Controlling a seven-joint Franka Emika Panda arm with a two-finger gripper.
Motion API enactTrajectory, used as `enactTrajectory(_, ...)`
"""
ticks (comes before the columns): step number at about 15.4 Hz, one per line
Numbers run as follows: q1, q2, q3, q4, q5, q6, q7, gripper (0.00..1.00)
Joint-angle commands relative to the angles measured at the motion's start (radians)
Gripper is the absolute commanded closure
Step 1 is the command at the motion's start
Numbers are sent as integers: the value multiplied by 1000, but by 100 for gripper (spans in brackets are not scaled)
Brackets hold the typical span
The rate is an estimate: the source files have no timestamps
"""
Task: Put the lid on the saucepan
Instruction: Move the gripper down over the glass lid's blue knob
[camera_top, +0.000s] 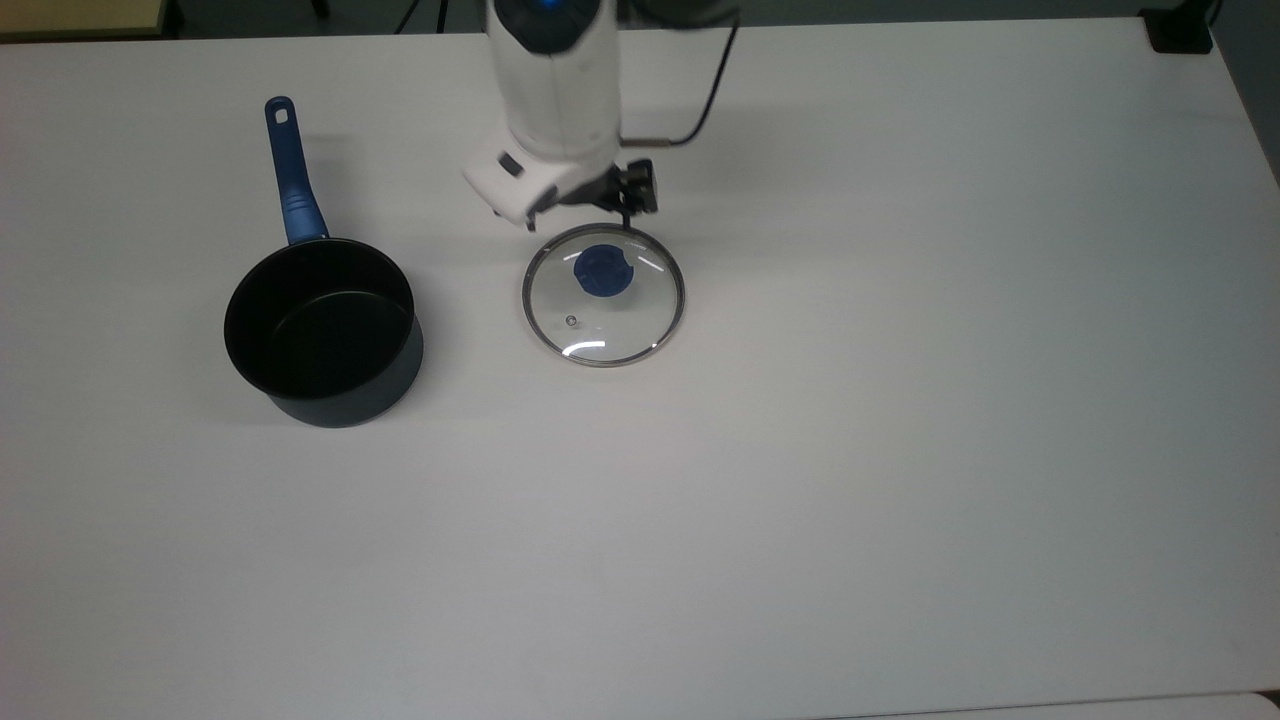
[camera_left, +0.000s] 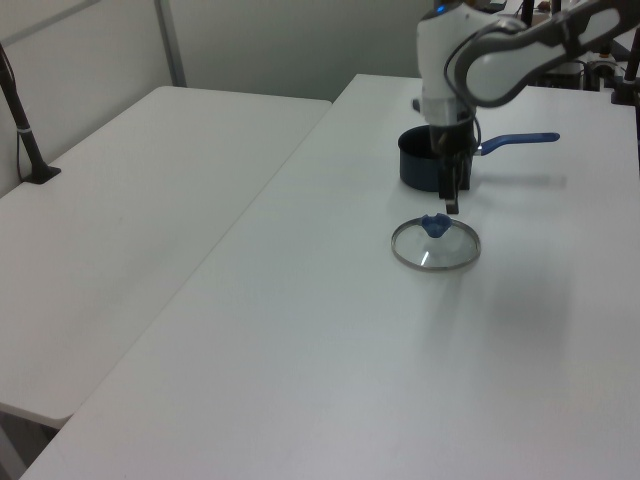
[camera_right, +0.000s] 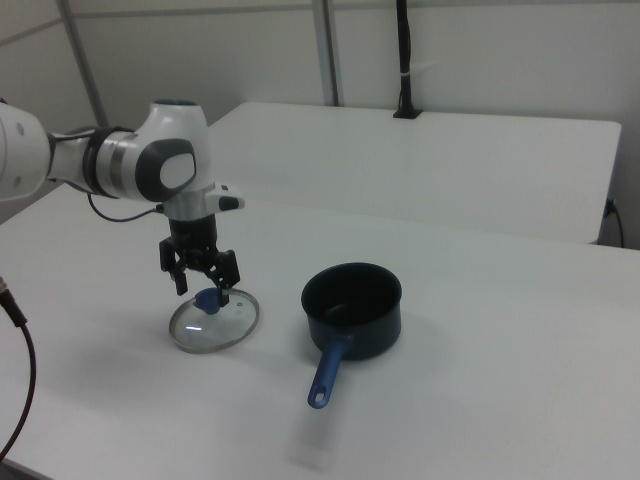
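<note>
We find no text, label, brand, number or sign that can be read on anything here.

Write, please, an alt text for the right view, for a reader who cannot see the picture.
A white robot arm holds its open gripper just above the blue knob of a glass lid lying flat on a white table. To the right view's right stands an empty dark saucepan, apart from the lid, its blue handle pointing toward the camera.
</note>
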Motion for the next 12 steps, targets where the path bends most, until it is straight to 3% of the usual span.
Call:
enactTrajectory(1, 22, 38, -3, -4, -20, 70, 41, 0)
enactTrajectory(7, 38, 66, -3, 5, -22, 136, 79, 0)
enactTrajectory(12, 44, 81, -3, 20, -23, 159, 88, 11)
